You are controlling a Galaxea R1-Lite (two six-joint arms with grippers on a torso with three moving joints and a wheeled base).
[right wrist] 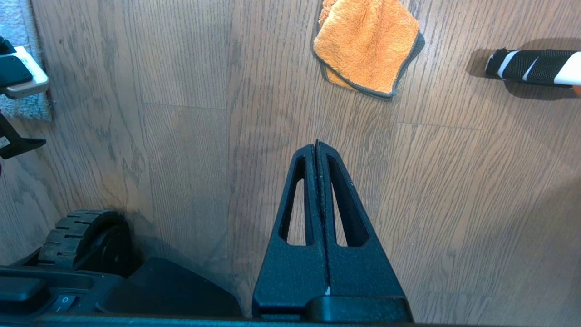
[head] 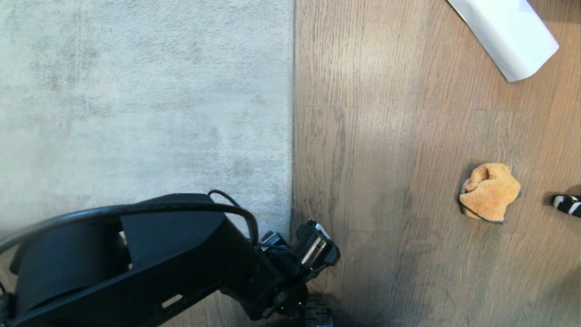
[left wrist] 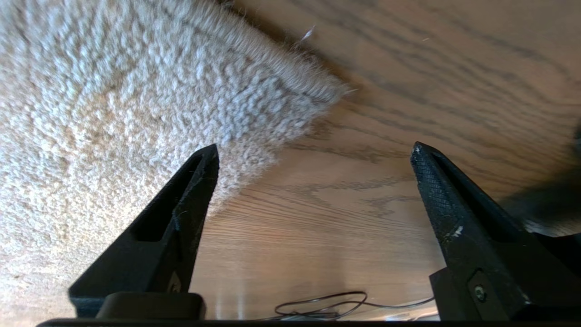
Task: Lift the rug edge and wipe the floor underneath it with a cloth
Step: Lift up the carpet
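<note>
A pale grey rug (head: 145,100) with mottled darker patches meets brown-grey floor (head: 386,136) streaked with dark wood grain; an orange-tan cloth (head: 489,191) edged in dark grey lies beside a black-and-white striped handle (head: 567,204), a white paper roll (head: 508,32) nearby, and the robot's fingers (right wrist: 324,190) are matte black

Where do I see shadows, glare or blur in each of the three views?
Head view: a pale band of light crosses the floor, and the cloth throws a small dark shadow.
Left wrist view: the dark object at the right edge is blurred, with glare on the planks near the camera.
Right wrist view: sharp, with soft shadow beside the striped handle.
</note>
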